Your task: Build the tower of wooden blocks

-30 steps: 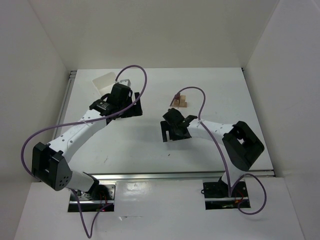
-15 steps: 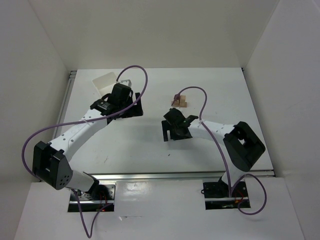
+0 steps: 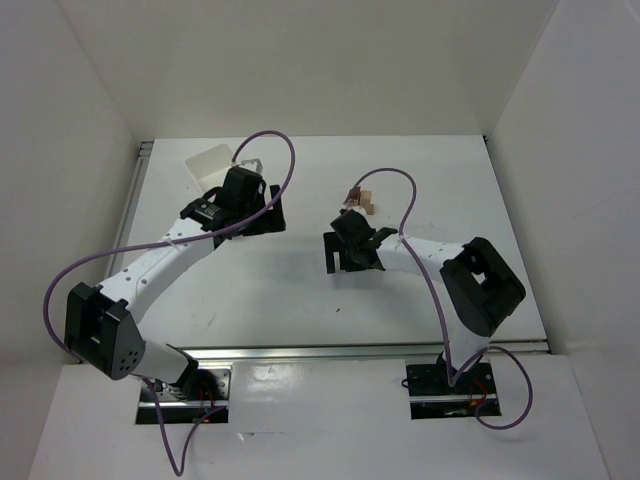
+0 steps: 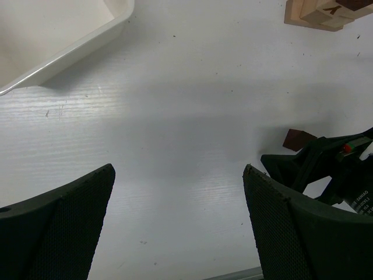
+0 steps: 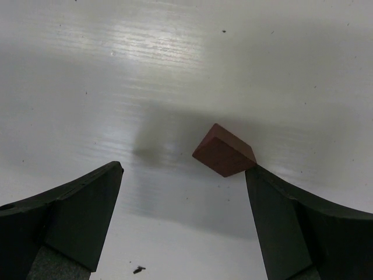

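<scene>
The wood block tower (image 3: pixel 364 202) is a small tan stack with a maroon piece at its left side, standing at mid-table; its base also shows in the left wrist view (image 4: pixel 324 13). A loose maroon block (image 5: pixel 224 150) lies on the table between my right gripper's open fingers, close against the tip of the right finger (image 5: pixel 274 198). The left wrist view shows the same block (image 4: pixel 299 139) beside the right gripper (image 4: pixel 326 175). My right gripper (image 5: pixel 183 169) sits low, just in front of the tower (image 3: pixel 340 258). My left gripper (image 4: pixel 178 169) is open and empty, left of the tower (image 3: pixel 266 216).
A white tray (image 3: pixel 212 163) sits at the far left of the table, its rim in the left wrist view (image 4: pixel 76 49). Purple cables arch over both arms. White walls enclose the table on three sides.
My right gripper has shifted slightly toward the tower and the right arm has swung a little left. The left arm has not moved.
</scene>
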